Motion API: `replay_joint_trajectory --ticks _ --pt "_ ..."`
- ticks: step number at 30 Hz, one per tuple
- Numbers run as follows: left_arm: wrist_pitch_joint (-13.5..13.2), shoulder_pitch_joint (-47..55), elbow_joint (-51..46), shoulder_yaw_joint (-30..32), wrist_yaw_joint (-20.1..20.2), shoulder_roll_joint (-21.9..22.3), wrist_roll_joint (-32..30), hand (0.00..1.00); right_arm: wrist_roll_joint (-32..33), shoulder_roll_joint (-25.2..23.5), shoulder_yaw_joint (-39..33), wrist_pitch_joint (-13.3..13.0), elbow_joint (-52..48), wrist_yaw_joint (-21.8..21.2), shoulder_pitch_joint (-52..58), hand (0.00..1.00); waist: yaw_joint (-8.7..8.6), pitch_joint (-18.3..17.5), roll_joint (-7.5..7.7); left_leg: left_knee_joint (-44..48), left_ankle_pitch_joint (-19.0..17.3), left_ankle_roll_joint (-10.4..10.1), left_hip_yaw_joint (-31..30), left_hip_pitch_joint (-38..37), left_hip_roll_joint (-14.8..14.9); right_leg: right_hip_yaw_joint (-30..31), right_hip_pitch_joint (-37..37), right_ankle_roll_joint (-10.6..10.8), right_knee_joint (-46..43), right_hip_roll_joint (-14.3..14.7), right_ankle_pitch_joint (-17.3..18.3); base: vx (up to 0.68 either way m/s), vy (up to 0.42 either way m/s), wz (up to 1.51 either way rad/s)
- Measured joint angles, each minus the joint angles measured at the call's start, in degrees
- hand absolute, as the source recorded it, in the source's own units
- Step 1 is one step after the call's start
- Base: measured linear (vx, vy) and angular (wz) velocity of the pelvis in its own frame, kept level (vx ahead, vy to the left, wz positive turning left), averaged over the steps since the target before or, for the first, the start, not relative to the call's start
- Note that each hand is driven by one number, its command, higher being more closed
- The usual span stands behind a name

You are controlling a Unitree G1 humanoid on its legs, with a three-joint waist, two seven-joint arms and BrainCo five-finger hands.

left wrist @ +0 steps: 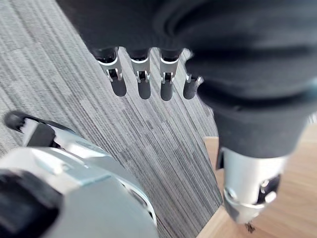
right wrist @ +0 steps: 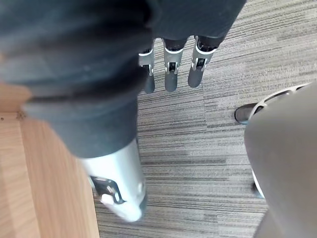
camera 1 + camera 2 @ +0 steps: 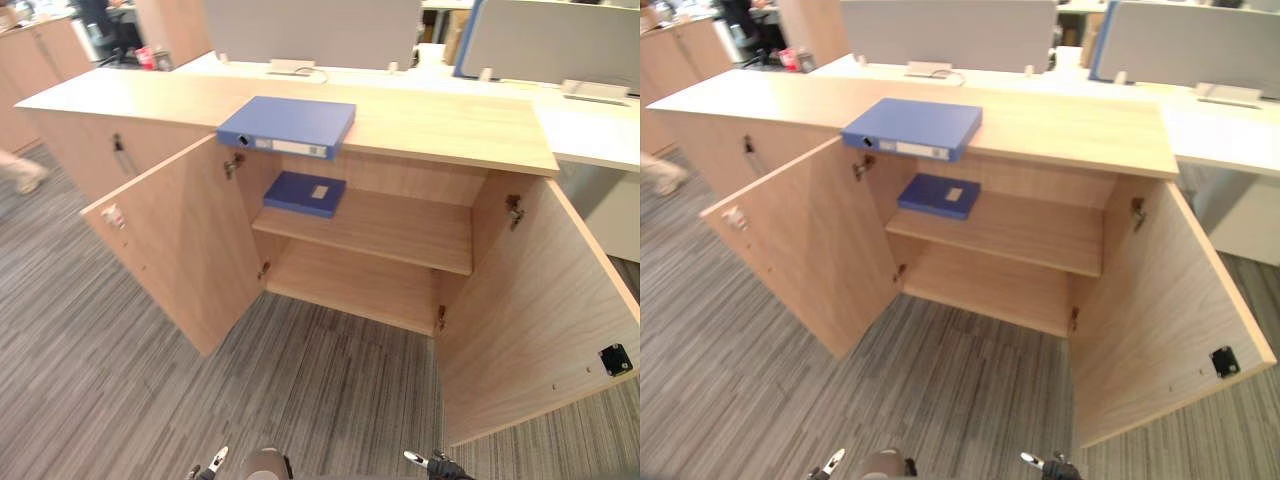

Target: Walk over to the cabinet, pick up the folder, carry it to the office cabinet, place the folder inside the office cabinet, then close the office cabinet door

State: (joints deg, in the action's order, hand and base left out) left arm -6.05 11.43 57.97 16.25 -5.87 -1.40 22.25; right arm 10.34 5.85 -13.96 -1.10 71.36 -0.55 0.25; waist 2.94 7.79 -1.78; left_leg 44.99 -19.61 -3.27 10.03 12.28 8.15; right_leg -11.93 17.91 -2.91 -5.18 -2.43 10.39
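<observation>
No legible text, even on the spine label [image 3: 298, 148] of the folder [image 3: 290, 118].

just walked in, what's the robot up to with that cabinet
Nothing is being handled yet. The robot faces a wooden cabinet whose doors both stand wide open. A blue folder lies on the cabinet's top by the front edge, and a second folder lies on the shelf inside. The left hand and right hand hang low over the carpet, fingers relaxed and empty.
</observation>
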Motion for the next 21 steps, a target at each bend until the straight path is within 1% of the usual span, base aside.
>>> replay_joint_trajectory --ticks 1,2,3,4,5,6,9,10,11,12,13,14,15,16,17,18,19,20,21 --pt "0.0 0.0 0.0 -0.2 0.1 0.0 -0.1 0.00 -0.2 0.0 0.0 0.0 0.0 0.0 0.0 0.00 0.01 0.1 -0.01 -3.6 0.6 0.0 -1.8 0.6 -0.7 0.1 0.4 0.6 -0.3 -0.8 0.4 0.29 0.225 -1.05" --pt "0.0 0.2 0.0 -0.4 0.1 0.0 -0.1 0.00 -0.3 0.0 0.1 0.0 -0.1 0.0 0.0 0.00 0.09 0.2 -0.20 -12.4 3.8 -0.7 -7.1 0.8 -2.4 0.7 1.2 3.3 -0.8 -2.3 2.0 0.32 0.276 -0.86" --pt "0.0 0.3 0.1 -0.7 0.3 -0.1 -0.1 0.00 -0.2 0.1 0.1 -0.1 -0.7 0.2 0.4 0.00 0.08 0.1 -0.55 -16.0 12.6 0.3 -9.7 0.3 -3.5 1.7 2.6 6.2 -0.9 -3.4 3.8 0.40 0.324 -0.68" --pt "0.0 0.0 0.4 -0.7 0.5 -1.1 -0.3 0.00 -0.1 -0.7 0.4 -0.2 -0.9 0.3 0.5 0.00 -0.10 0.1 0.18 -16.0 12.4 0.3 -9.2 -0.4 -4.7 1.7 2.9 6.7 -0.8 -4.8 4.1 0.34 0.272 -0.27" --pt "-0.3 -0.8 0.3 -1.1 0.6 -1.9 -0.5 0.00 -0.2 -1.3 1.9 -0.2 -0.9 0.2 -0.1 0.00 -0.36 0.1 1.47 -16.5 12.4 0.3 -9.7 -0.5 -6.2 1.7 1.8 5.9 -1.1 -5.8 3.5 0.29 0.281 -0.03" --pt "-0.5 -2.2 0.7 -1.3 0.6 -2.3 -0.5 0.00 -0.2 -1.9 2.3 -0.2 -0.7 0.2 -1.0 0.00 -0.03 0.9 2.09 -15.2 12.1 0.5 -11.6 0.0 -7.3 2.1 1.3 5.5 -1.3 -6.3 2.5 0.15 0.189 -0.07" --pt "-0.5 -2.6 1.3 -1.3 0.7 -2.4 -0.5 0.00 0.3 -2.5 2.7 -0.4 -0.4 0.2 -2.3 0.00 0.44 1.1 2.02 -15.1 11.7 1.2 -12.0 -0.6 -7.9 3.6 1.4 7.3 -0.4 -7.2 -0.9 0.14 0.195 -0.24" --pt "-0.5 -2.2 1.5 -1.3 0.7 -2.4 -0.5 0.00 1.1 -2.6 2.7 -0.4 0.1 0.2 -3.0 0.00 0.61 1.0 2.05 -17.0 11.9 1.6 -11.0 -2.1 -7.9 4.7 1.3 7.8 -0.2 -7.7 -2.5 0.13 0.189 -0.42" --pt "-0.4 -2.1 2.3 -1.6 0.7 -2.5 -0.5 0.00 1.8 -2.7 2.8 -0.6 0.2 0.1 -3.1 0.00 0.69 0.7 1.75 -19.8 12.4 2.3 -10.2 -4.0 -8.1 5.4 1.2 8.5 0.0 -8.3 -3.9 0.11 0.175 -0.48" --pt "-0.4 -1.8 2.4 -1.7 0.6 -2.6 -0.4 0.00 2.0 -2.7 2.8 -0.6 0.3 0.1 -3.1 0.00 0.66 0.4 1.61 -21.4 12.7 2.7 -10.0 -5.0 -8.3 5.7 1.0 9.0 -0.1 -8.9 -4.5 0.06 0.113 -0.49" --pt "-0.3 -1.4 2.4 -2.2 0.6 -2.8 -0.5 0.00 1.9 -2.6 2.8 -0.5 0.4 0.0 -2.7 0.00 0.58 -0.7 1.88 -25.8 14.3 3.2 -9.4 -7.0 -9.5 6.1 0.2 9.8 -0.4 -10.2 -5.2 0.05 0.101 -0.56" --pt "-0.4 -1.0 2.3 -2.8 0.6 -2.7 -0.5 0.00 1.9 -2.3 2.8 -0.5 0.5 0.0 -2.1 0.00 0.60 -1.8 1.62 -30.5 16.2 3.5 -8.3 -8.9 -10.5 6.6 -1.6 9.9 -1.5 -11.7 -5.4 0.05 0.099 -0.58" --pt "-0.4 -0.9 2.3 -3.1 0.6 -2.6 -0.5 0.00 1.8 -2.0 2.8 -0.5 0.4 -0.1 -1.9 0.00 0.53 -2.0 1.25 -32.7 17.0 3.8 -7.8 -9.9 -11.0 6.9 -2.4 10.1 -2.4 -12.3 -5.5 0.04 0.138 -0.68" --pt "-0.4 -0.4 2.3 -3.7 0.4 -2.0 -1.4 0.00 1.4 -1.0 2.8 -0.4 0.4 -0.1 -1.5 0.00 0.55 -2.6 0.20 -37.6 18.3 4.0 -7.8 -12.2 -12.3 8.0 -5.2 10.1 -5.8 -13.6 -5.5 0.02 0.135 -0.53" --pt "-0.4 -0.2 2.2 -4.0 0.3 -1.6 -1.8 0.00 0.9 -0.4 2.8 -0.3 0.3 -0.1 -1.1 0.00 0.56 -2.8 -0.36 -39.5 18.3 4.3 -8.2 -13.3 -12.8 8.3 -6.5 10.1 -8.4 -14.0 -5.5 0.02 0.189 -0.59" --pt "-0.4 0.2 2.1 -4.5 -0.1 -1.0 -2.5 0.00 0.0 0.7 2.6 -0.1 0.1 -0.2 -0.2 0.00 0.51 -3.2 -1.69 -42.6 18.4 4.3 -9.7 -15.7 -14.1 9.2 -9.7 10.1 -15.3 -15.0 -5.5 0.00 0.151 -0.37" --pt "-0.4 0.3 2.1 -4.9 -0.2 -1.0 -2.6 0.00 -0.4 1.1 1.9 -0.1 -0.8 -0.2 0.1 0.00 0.34 -3.2 -2.00 -43.7 18.4 4.3 -9.9 -16.5 -14.7 9.3 -11.5 10.1 -19.2 -15.7 -5.5 -0.02 0.195 -0.29" --pt "-0.5 0.3 2.1 -5.7 -0.3 -1.1 -3.4 0.00 -0.5 1.2 1.8 -0.2 -2.6 -0.2 0.9 0.00 -0.17 -3.3 -1.91 -44.9 18.5 4.5 -10.0 -18.0 -15.8 9.0 -14.5 9.9 -26.5 -17.5 -5.6 -0.04 0.172 0.00" --pt "-0.6 0.4 1.9 -6.2 -0.3 -1.3 -4.6 0.00 -0.6 1.2 1.7 -0.4 -3.9 -0.1 1.5 0.00 -0.86 -3.3 -1.86 -45.6 18.8 4.9 -9.7 -19.0 -16.5 7.8 -16.6 8.9 -31.4 -19.2 -5.8 -0.03 0.150 0.14"
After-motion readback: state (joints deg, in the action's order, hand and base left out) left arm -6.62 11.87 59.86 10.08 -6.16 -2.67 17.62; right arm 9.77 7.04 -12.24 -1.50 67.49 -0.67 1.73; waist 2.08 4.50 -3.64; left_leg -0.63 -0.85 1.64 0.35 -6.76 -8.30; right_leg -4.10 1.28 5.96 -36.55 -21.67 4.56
